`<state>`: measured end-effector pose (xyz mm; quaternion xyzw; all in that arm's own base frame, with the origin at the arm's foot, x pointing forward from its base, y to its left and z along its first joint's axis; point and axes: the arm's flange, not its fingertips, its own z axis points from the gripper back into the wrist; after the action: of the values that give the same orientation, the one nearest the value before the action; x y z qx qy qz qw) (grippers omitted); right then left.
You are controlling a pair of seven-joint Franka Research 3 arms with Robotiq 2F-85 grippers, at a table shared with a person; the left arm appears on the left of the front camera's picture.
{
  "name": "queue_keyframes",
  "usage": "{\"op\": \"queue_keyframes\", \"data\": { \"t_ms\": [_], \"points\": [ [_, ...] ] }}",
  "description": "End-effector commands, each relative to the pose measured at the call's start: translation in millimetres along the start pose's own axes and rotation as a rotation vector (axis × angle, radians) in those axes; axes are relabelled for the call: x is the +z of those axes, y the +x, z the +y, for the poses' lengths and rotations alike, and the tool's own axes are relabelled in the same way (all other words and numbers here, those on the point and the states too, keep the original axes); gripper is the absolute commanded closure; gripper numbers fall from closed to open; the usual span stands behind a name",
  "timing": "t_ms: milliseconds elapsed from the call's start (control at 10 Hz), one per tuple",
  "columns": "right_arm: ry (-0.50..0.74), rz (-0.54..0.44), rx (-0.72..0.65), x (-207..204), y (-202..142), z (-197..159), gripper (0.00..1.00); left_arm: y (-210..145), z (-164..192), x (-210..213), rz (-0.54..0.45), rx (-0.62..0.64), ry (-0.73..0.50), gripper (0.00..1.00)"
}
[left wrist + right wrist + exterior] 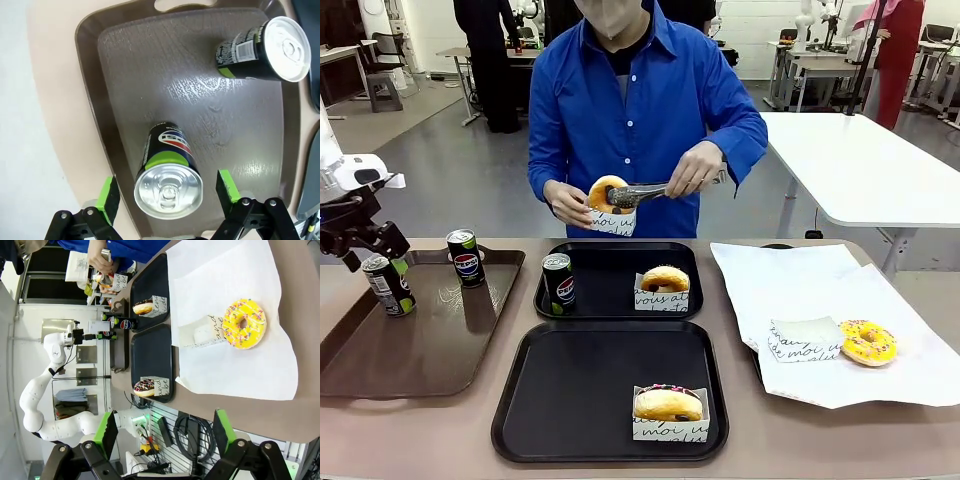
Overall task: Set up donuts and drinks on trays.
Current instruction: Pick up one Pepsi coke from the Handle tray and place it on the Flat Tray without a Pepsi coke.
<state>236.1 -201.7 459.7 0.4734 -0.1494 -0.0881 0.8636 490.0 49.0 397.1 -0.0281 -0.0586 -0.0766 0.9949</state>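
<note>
While both trays (pixel 585 385) hold donuts (pixel 667 404), one can (pixel 558 283) (far tray (pixel 610 272))

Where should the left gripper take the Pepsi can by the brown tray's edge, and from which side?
Grip the side wall just below the silver top, coming straight down from above. The Pepsi can stands upright, and the open left gripper hangs above it with a green pad on either side. The round body suits an opposed pinch. The brown tray rim is close, so a sideways approach looks cramped.
</note>
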Motion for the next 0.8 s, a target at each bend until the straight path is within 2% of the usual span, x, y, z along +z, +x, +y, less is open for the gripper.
{"op": "queue_keyframes", "data": {
  "t_ms": [0,400,500,600,700],
  "points": [
    [0.0,0.002,0.0,-1.7,-2.4,-0.9,0.0,5.9,-2.9,-8.6,0.009,0.025,0.038,0.0],
    [0.0,0.002,0.0,-1.7,-2.4,-0.9,0.0,10.0,-2.6,-16.7,0.01,0.033,0.046,0.0],
    [0.0,0.002,0.0,-1.7,-2.4,-0.9,0.0,10.3,-2.3,-16.9,0.011,0.036,0.041,0.54],
    [0.0,0.002,0.0,-1.7,-2.4,-0.9,0.0,11.5,-2.7,-16.5,0.014,0.036,0.044,0.54],
    [0.0,0.002,0.0,-1.7,-2.4,-0.9,0.0,12.1,-2.7,-15.5,0.017,0.039,0.043,1.0]
  ]
}}
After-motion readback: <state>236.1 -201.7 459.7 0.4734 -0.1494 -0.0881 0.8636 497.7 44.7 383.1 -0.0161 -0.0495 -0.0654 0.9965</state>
